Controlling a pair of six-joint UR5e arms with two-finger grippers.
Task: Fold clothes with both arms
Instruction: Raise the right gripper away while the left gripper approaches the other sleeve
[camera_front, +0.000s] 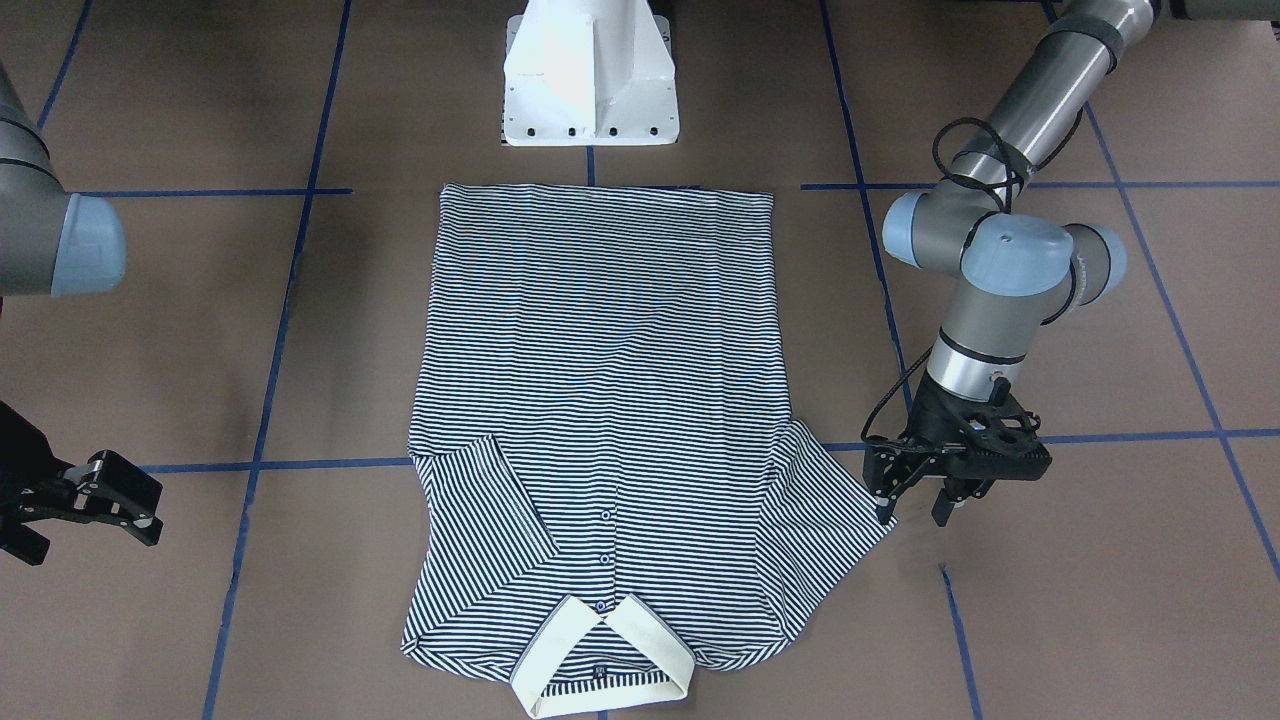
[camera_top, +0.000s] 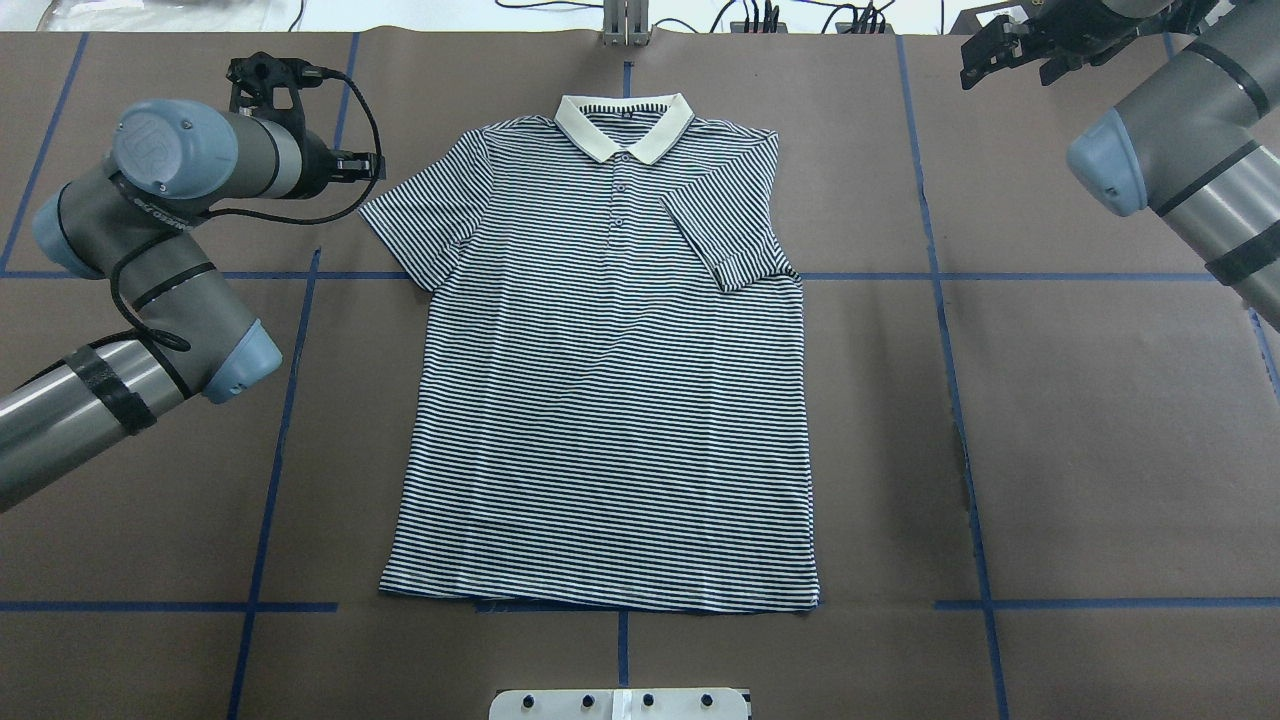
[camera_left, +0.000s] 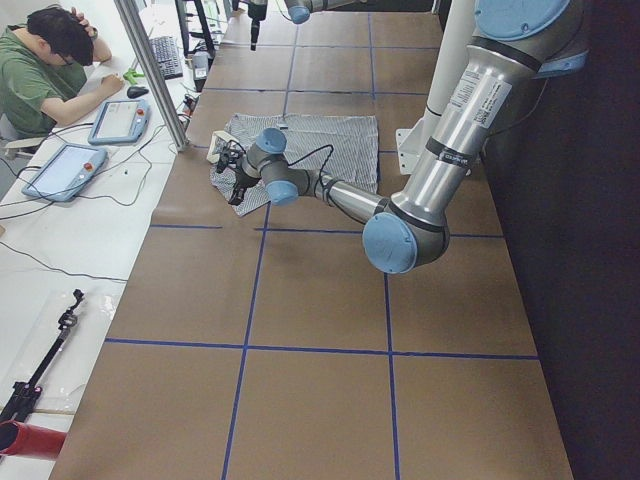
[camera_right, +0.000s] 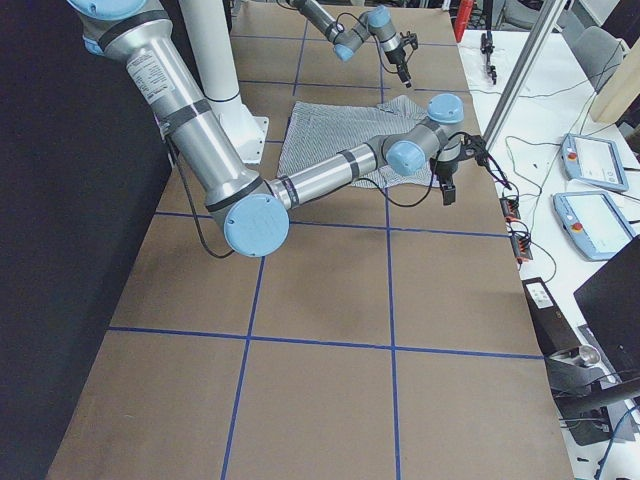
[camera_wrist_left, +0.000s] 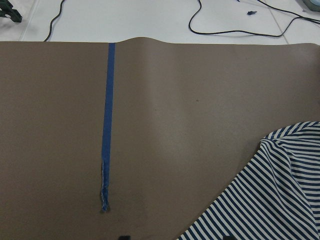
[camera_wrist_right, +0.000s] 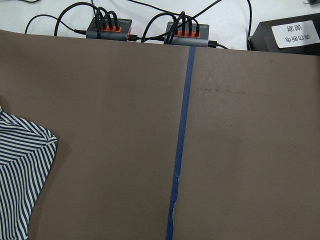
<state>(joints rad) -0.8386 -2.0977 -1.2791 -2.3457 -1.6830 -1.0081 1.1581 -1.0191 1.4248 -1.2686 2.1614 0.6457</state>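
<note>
Polo shirt (camera_front: 600, 380) is laid flat, face up, mid-frame on the desk (camera_front: 1100, 620), with the cream collar (camera_front: 600, 660) at the bottom edge. The folded sleeve (camera_front: 480, 510), lower left, is laid over the chest; the spread sleeve (camera_front: 830, 500), lower right, is laid out flat. Left arm (camera_front: 1000, 270), frame right: jaws are held apart just beside the spread sleeve's tip. Right arm (camera_front: 60, 245), left edge: jaws are held apart, well clear of the shirt. Hem is seen near the white pedestal (camera_front: 590, 90), top.

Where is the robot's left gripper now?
In the front-facing view the left gripper hangs on the view's right, at the outer edge of the spread sleeve of the striped polo shirt, by a blue tape line.
</note>
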